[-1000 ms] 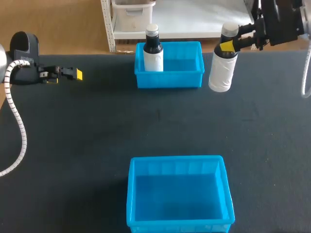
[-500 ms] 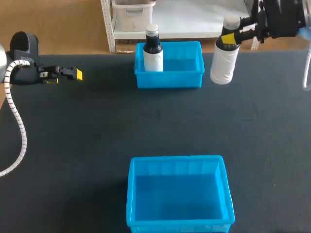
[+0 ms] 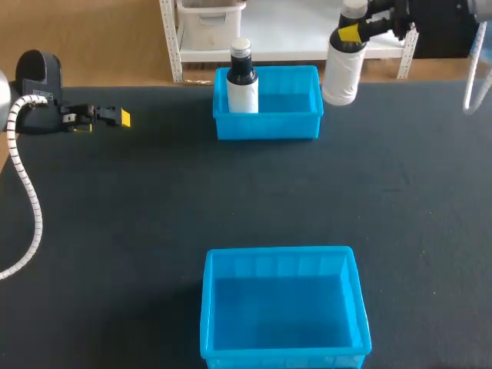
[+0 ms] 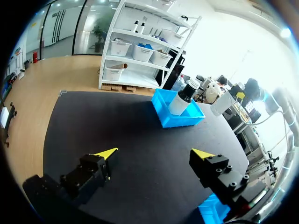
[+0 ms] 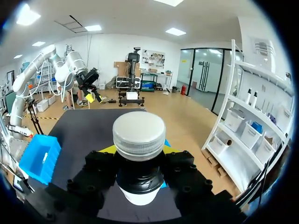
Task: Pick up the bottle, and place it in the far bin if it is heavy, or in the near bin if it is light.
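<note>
- Black cloth covers the table [image 3: 154, 231], and at its left edge the left arm [image 3: 38, 77] lies low over the cloth, with a white coiled cable [image 3: 27, 192] trailing toward the near side.
- Out from that arm, the left gripper [image 3: 115, 117] points toward the middle of the table. In the left wrist view its yellow-tipped fingers [image 4: 108, 152] stand wide apart around the left gripper [image 4: 155, 152], with nothing between them but bare cloth.
- At the far edge, around the middle, sits the far bin [image 3: 267, 123], blue and open-topped. A standing bottle [image 3: 243, 84] is upright in its left end, white-bodied with a dark neck and a pale cap. The left wrist view shows the same far bin [image 4: 163, 119] with the standing bottle [image 4: 181, 100] inside.
- Nearest the robot, in line with it, is the near bin [image 3: 280, 257], blue as well.
- Right of the far bin hangs the white bottle [image 3: 342, 69], lifted off the table and slightly tilted, its base at the bin's right wall. Whether it is over the wall or just outside it cannot be told.
- From the upper right, the right gripper [image 3: 350, 33] clamps that bottle at the neck, just under the cap. In the right wrist view the white bottle [image 5: 139, 135] fills the space between both fingers of the right gripper [image 5: 139, 161], which press on its dark neck from two sides.
</note>
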`<state>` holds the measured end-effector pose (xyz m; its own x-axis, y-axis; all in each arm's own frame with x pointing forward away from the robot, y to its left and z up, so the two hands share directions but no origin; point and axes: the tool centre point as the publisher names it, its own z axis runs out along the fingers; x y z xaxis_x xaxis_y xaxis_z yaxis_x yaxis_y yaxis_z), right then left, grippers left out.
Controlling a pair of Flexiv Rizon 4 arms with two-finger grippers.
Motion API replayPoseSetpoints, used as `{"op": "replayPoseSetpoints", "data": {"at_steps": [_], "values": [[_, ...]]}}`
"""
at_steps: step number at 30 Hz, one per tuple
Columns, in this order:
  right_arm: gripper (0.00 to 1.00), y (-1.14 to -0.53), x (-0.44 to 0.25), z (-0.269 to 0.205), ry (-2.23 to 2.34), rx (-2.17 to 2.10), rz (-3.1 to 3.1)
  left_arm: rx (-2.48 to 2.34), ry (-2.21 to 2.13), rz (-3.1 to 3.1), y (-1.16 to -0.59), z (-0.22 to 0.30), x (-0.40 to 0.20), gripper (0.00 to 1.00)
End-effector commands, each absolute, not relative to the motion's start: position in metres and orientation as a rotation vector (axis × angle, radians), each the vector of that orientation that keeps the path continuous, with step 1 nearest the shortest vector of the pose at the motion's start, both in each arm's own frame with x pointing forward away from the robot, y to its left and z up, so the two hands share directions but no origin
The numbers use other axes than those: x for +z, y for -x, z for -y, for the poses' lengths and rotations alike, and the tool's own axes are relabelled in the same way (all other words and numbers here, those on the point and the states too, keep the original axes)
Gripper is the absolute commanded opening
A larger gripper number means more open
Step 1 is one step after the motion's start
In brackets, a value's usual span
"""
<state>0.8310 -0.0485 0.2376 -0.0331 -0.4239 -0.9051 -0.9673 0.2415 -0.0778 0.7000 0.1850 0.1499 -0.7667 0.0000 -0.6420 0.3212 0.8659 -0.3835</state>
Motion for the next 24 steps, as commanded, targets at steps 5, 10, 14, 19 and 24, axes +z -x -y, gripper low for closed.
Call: {"op": "replayPoseSetpoints", "data": {"at_steps": [5, 10, 14, 19, 24], "values": [[0.00, -0.862, 0.236, 0.024, 1.361, 0.806, -1.589, -0.637, -0.231, -2.375, -0.700, -0.185, 0.150, 1.00], [0.00, -0.875, 0.234, 0.007, 1.385, 0.820, -1.573, -0.637, -0.231, -2.375, -0.700, -0.185, 0.150, 1.00], [0.00, -0.882, 0.229, -0.003, 1.401, 0.827, -1.571, -0.637, -0.231, -2.375, -0.700, -0.185, 0.150, 1.00], [0.00, -0.887, 0.221, -0.012, 1.411, 0.845, -1.578, -0.637, -0.231, -2.375, -0.700, -0.185, 0.150, 1.00], [0.00, -0.888, 0.212, -0.017, 1.411, 0.862, -1.588, -0.637, -0.231, -2.375, -0.700, -0.185, 0.150, 1.00]]}}
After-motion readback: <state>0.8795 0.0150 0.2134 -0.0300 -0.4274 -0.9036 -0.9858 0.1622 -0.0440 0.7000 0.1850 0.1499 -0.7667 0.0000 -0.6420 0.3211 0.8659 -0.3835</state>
